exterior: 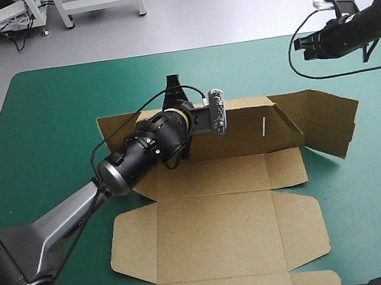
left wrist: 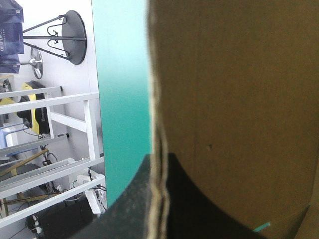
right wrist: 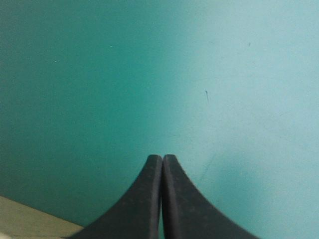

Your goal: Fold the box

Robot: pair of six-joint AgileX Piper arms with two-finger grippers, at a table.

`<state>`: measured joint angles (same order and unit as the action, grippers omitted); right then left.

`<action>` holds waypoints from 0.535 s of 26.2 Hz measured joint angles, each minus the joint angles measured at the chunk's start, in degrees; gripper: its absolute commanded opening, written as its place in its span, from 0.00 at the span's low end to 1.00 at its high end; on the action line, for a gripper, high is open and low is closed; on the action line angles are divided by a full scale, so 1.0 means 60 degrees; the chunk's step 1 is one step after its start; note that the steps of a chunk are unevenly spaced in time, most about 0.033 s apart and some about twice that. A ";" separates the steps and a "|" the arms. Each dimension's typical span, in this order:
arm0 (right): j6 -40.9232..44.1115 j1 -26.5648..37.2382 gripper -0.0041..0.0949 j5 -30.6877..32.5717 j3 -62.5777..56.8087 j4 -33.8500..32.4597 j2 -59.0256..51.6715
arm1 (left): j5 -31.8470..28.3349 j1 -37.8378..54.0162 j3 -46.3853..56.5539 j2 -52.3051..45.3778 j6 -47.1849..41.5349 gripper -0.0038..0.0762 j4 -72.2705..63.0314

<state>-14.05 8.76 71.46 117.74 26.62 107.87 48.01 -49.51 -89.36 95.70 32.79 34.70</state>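
The brown box [exterior: 218, 235] lies on the teal-green surface [exterior: 43, 118]. It fills the middle and lower part of the high view. Most of it is flat. The long wall [exterior: 244, 126] at the far side looks lifted up. The flap [exterior: 326, 123] at the right of the picture tilts up too.

The left hand [exterior: 172, 88] is just above the middle of the picture, at the top edge of that wall. It is pinching the board. In its own view the thin edge of the sheet sits between its two black fingers [left wrist: 127, 209], which are nearly together. The right hand [exterior: 301, 43] is in the upper right of the picture, well apart from the box. It is closed with nothing in it, and the surface and an edge of the cardboard show under it.

I think the step is to stand the far wall up. To do it well, the left hand should hold tight and turn the wall slowly along its crease. Then the board bends there and does not rip. The right hand could come to the tilted flap and help tuck it in.
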 measured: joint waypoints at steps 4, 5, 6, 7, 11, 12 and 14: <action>-0.0248 0.0056 0.03 0.0000 -0.0043 0.0031 0.0235 | 0.0000 0.0000 0.0000 0.0000 -0.0025 0.04 0.0013; -0.0297 0.0056 0.03 0.0000 -0.0081 0.0062 0.0246 | -0.0003 0.0000 0.0000 0.0000 -0.0025 0.04 0.0023; -0.0350 0.0056 0.03 -0.0009 -0.0185 0.0095 0.0250 | -0.0003 0.0000 0.0000 0.0000 -0.0025 0.04 0.0023; -0.0420 0.0056 0.03 -0.0022 -0.0335 0.0117 0.0250 | -0.0012 0.0000 0.0000 0.0000 -0.0025 0.04 0.0032; -0.0935 0.0056 0.03 -0.0031 -0.1524 0.0501 0.0261 | -0.0015 -0.0008 0.0000 0.0000 -0.0034 0.04 0.0032; -0.1069 0.0056 0.03 -0.0031 -0.1729 0.0642 0.0269 | -0.0015 -0.0008 0.0000 0.0000 -0.0034 0.04 0.0032; -0.1345 0.0056 0.03 -0.0031 -0.2022 0.0998 0.0269 | -0.0023 -0.0008 0.0000 0.0000 -0.0034 0.04 0.0032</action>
<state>-22.13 9.10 71.28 105.60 32.61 109.48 47.87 -49.56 -89.36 95.70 32.59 34.89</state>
